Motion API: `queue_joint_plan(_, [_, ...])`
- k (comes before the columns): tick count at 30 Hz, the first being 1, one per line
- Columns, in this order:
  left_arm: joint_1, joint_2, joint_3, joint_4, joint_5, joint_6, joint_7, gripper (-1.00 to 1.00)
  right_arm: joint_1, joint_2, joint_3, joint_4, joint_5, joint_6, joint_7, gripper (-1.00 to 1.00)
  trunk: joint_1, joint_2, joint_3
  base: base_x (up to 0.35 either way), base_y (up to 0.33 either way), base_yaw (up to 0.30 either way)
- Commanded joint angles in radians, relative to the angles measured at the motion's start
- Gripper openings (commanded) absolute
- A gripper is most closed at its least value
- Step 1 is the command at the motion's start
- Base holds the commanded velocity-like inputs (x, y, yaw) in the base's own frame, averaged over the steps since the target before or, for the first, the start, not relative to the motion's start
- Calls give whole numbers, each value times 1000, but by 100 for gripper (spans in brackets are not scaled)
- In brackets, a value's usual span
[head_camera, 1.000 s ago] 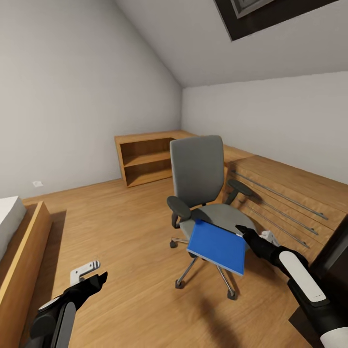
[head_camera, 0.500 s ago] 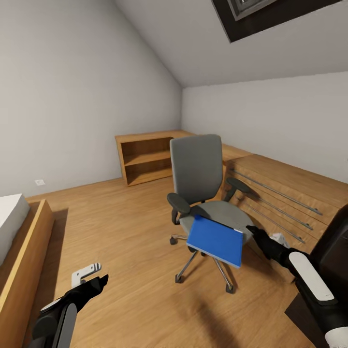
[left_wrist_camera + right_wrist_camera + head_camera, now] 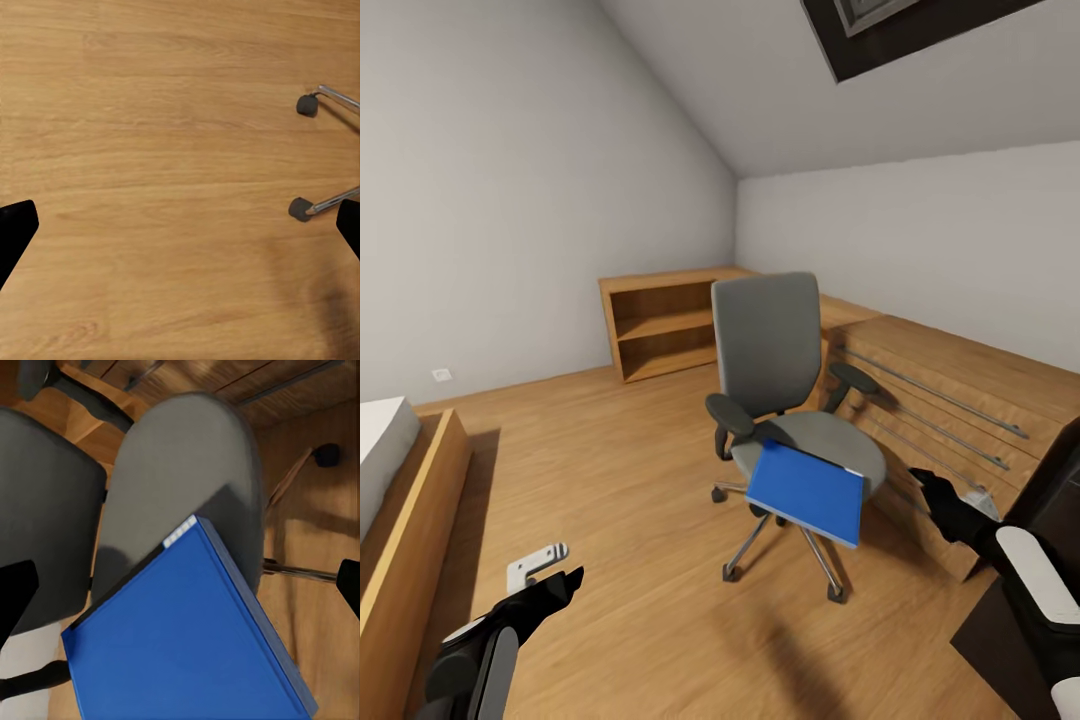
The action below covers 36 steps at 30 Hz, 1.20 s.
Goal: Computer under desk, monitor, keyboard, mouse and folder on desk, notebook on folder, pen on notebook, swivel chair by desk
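The grey swivel chair (image 3: 770, 350) stands in the middle of the wooden floor, its chrome base (image 3: 785, 545) on castors. The bright blue folder (image 3: 806, 492) lies tilted on the seat (image 3: 187, 457) and overhangs its front edge. My right gripper (image 3: 928, 487) hovers to the right of the folder, apart from it, and is open. In the right wrist view the folder (image 3: 187, 637) lies between my right gripper's (image 3: 182, 589) spread fingertips. My left gripper (image 3: 565, 580) is low at the left, open over bare floor. In the left wrist view my left gripper (image 3: 182, 229) looks down on two chair castors (image 3: 300, 208).
A light wooden dresser (image 3: 960, 400) with long silver handles runs along the right wall behind the chair. An open wooden shelf unit (image 3: 660, 335) stands at the back. A wood-framed bed (image 3: 410, 500) is at the left. A black slab (image 3: 1000, 630) shows at lower right.
My right gripper has drawn back to the right, from the folder's corner to a gap away from it. The folder stays on the seat. The left arm has not moved.
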Motion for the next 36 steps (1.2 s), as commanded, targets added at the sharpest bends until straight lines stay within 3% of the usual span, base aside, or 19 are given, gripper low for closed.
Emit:
queue_joint_plan(1, [-1,-1,2,-1,10,5,5,100,-1,0,-3,-1,-8,3,-7,100,4,-8,-4,0,0,0])
queue_joint_plan(16, [-1,-4,0,-1,11,5,5,100,-1,4,-6,95,-3,-4,17,100,61,-113,-51,0,0,0])
queue_joint_plan(23, [-1,-4,0,-1,11,5,5,100,-1,5,-2,101,20,-1,130,100,69,-127,-57,0,0,0])
queue_joint_plan(26, [-1,-4,0,-1,12,5,5,100,-1,5,-3,105,26,6,280,100,69,-127,-57,0,0,0])
queue_joint_plan(28, [-1,-4,0,-1,12,5,4,100,0,4,-3,106,26,19,327,100,69,-127,-57,0,0,0])
queue_joint_plan(36, [-1,-4,-1,-1,10,5,4,100,5,0,-4,106,33,80,429,100,69,-127,-57,0,0,0])
